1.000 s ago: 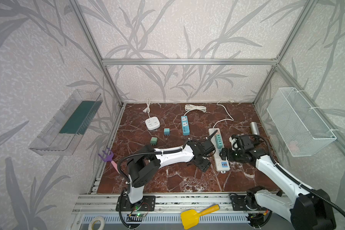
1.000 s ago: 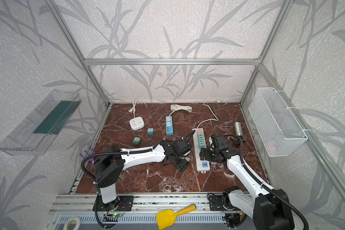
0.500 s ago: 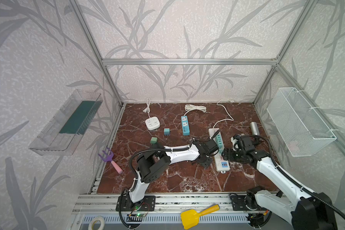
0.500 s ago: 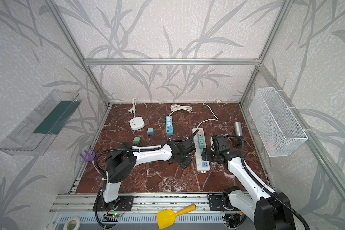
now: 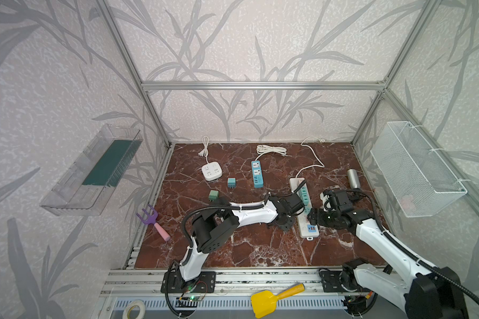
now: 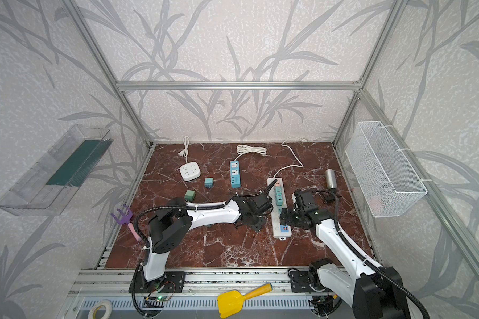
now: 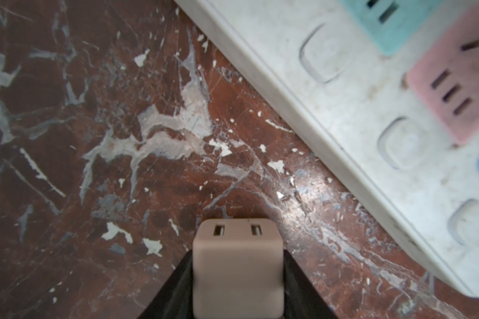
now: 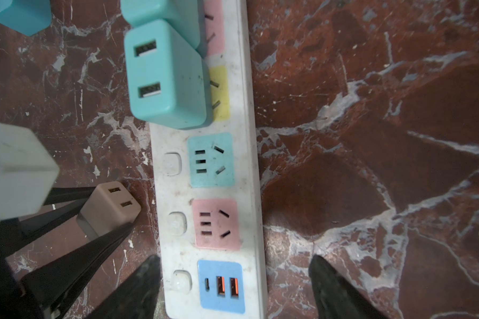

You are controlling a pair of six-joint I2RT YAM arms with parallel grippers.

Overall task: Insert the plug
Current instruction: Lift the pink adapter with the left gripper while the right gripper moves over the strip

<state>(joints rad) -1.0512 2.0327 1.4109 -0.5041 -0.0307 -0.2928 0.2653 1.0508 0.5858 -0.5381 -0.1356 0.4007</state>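
In the left wrist view, the tan cube-shaped plastic plug is cut off by the picture's edge, and you cannot see its prongs. The long white plastic power strip beside it is blurred and runs out of frame. In both top views the left gripper hides the plug, and the strip's socket slots are too small to make out.

No legible text (blurred or blank).
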